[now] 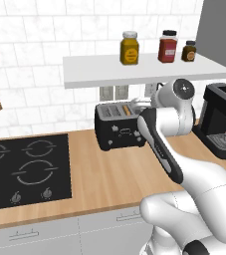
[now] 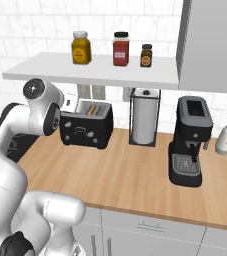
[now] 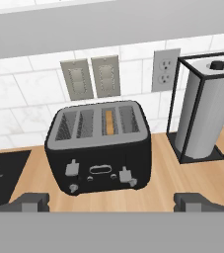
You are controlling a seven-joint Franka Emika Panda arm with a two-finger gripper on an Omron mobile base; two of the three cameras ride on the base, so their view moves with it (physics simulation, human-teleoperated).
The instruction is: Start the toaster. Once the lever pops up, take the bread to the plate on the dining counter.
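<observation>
The toasting has begun: the gripper (image 3: 111, 200) hangs wide open and empty above the toaster (image 3: 99, 148) on the counter; the bread (image 3: 109, 122) sits in a slot, right lever pressed down

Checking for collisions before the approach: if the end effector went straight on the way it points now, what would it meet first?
Most likely the toaster. It sits centred ahead of the open end effector, the bread in one slot. Depth is unclear, but nothing shows in between.
</observation>
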